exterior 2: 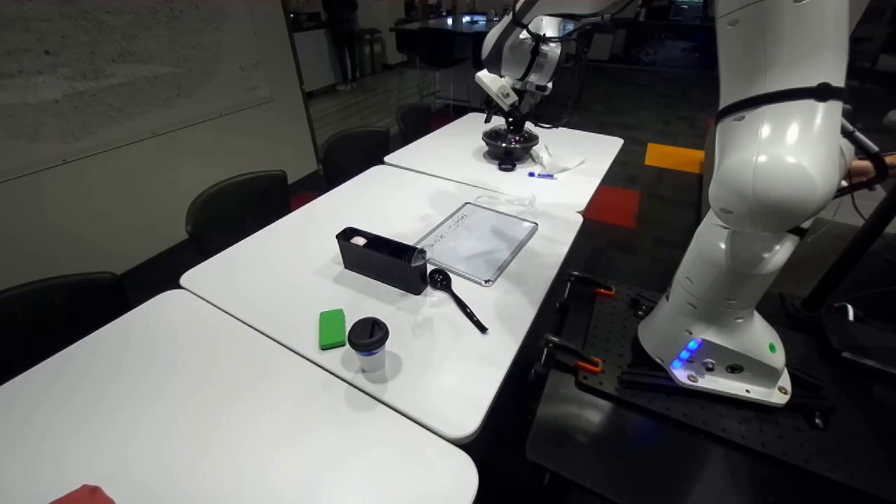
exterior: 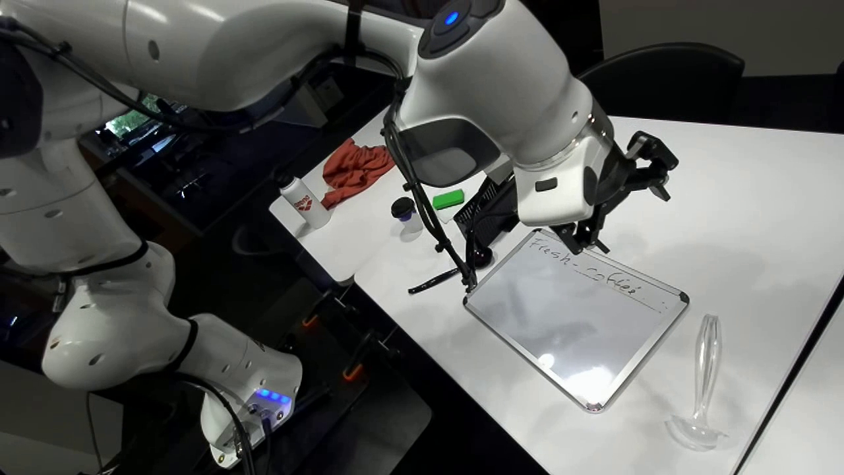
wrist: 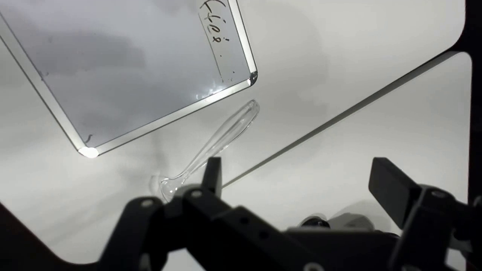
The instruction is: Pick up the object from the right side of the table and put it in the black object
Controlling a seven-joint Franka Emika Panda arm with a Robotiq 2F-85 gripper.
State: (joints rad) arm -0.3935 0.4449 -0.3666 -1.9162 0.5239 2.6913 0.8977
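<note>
The object is a clear ladle-shaped piece [exterior: 707, 369], long and slim with a wider end. It lies on the white table beside the whiteboard. It also shows in an exterior view [exterior 2: 505, 201] and in the wrist view [wrist: 224, 137], left of the jaws, its wide end partly behind a finger. My gripper [exterior: 632, 218] is open and empty above the table, apart from the object; the jaws [wrist: 297, 169] stand wide apart. A narrow black box [exterior 2: 381, 264], open at the top, holds a pinkish thing; the arm partly hides the box [exterior: 496, 221] in an exterior view.
A metal-rimmed whiteboard [exterior: 573, 323] lies between box and object. A black ladle [exterior 2: 462, 304], green block [exterior 2: 332, 329] and lidded cup [exterior 2: 369, 350] lie near the box. A dark pot [exterior 2: 509, 145] and blue marker [exterior 2: 542, 176] are on the adjoining table. A bottle [exterior: 305, 203] stands at the edge.
</note>
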